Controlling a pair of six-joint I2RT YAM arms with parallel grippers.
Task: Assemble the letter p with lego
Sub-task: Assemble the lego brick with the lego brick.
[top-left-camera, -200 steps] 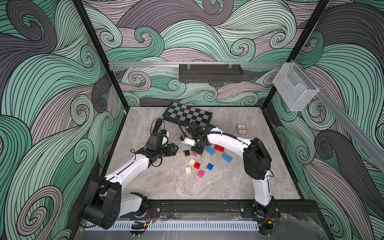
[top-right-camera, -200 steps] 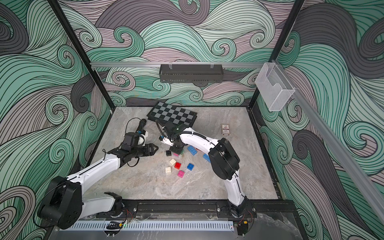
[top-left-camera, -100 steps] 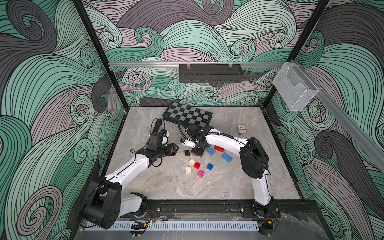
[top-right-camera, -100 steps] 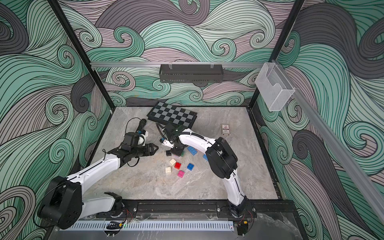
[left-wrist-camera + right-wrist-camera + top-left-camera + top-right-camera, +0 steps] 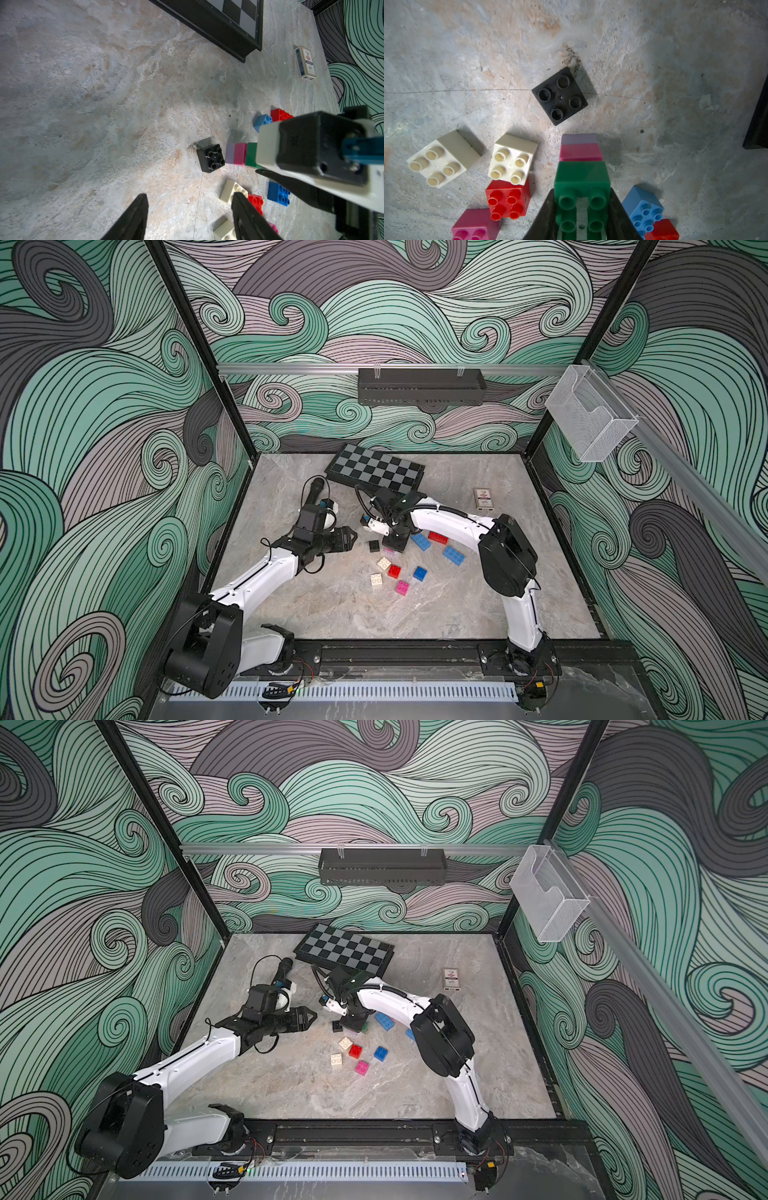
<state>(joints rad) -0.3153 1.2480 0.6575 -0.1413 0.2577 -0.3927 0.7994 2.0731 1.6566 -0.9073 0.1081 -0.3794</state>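
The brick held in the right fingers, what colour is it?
Green. The brick shows best in the right wrist view, clamped between the fingers.

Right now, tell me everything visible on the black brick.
The black brick is a small square of glossy plastic with four hollow round studs, facing up. It sits flat on the table, beside the lilac foot of the stack, askew to it, with a gap between. Nothing else touches it.
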